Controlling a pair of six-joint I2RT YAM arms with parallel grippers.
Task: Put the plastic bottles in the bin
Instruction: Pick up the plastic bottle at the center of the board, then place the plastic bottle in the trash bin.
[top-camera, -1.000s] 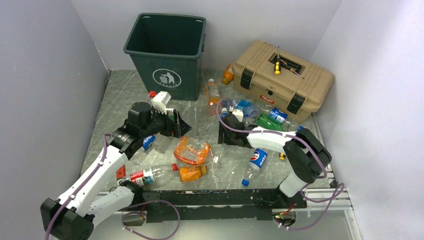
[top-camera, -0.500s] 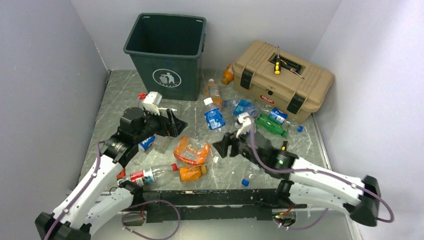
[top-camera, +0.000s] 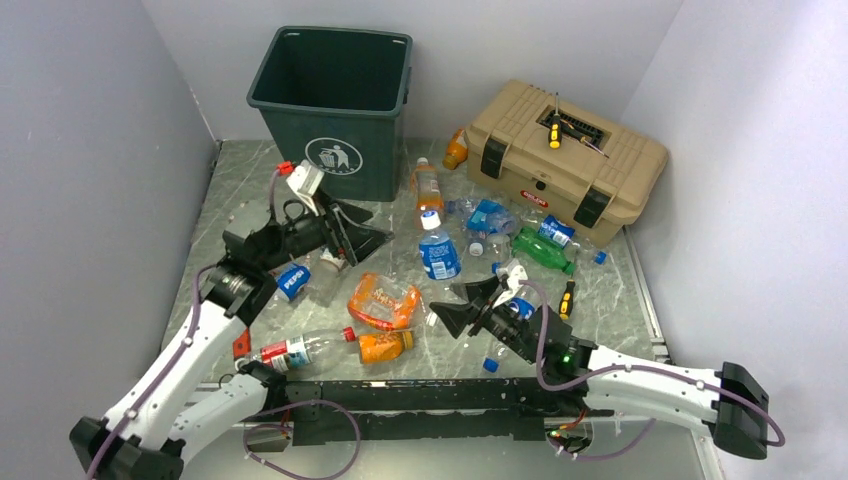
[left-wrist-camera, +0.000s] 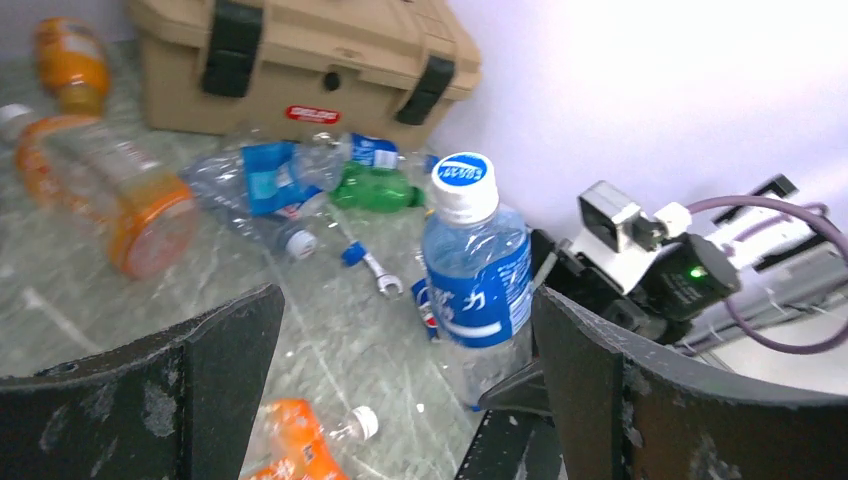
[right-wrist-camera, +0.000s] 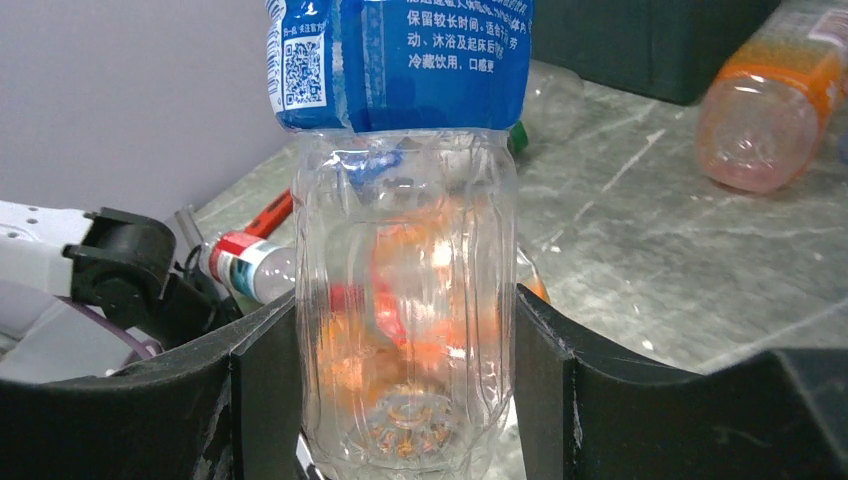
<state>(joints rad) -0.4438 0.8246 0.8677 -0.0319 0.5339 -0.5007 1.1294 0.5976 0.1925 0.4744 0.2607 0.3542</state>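
right pincer (right-wrist-camera: 405, 390) clasping blue-labelled bottle (right-wrist-camera: 405, 300), left pincer (left-wrist-camera: 405, 310) spread

A blue-labelled bottle (left-wrist-camera: 472, 290) (white cap up) stands upright centre-right, between the wide-spread fingers of the left gripper (left-wrist-camera: 405, 335); tan toolbox (left-wrist-camera: 300, 55) along the top.

seen from above, the left arm (top-camera: 190, 350) climbs from its base at the 7 o'clock corner toward 1 o'clock, elbow raised. its wrist turns so the left gripper (top-camera: 362, 245) points toward 4 o'clock, fingers spread wide with nothing between them. the right arm (top-camera: 640, 385) lies low and stretched out, running from the 5 o'clock corner toward 10 o'clock. the right gripper (top-camera: 452, 298) faces 10 o'clock, and both fingers press the sides of an upright blue-labelled bottle (right-wrist-camera: 405, 250) near its base.
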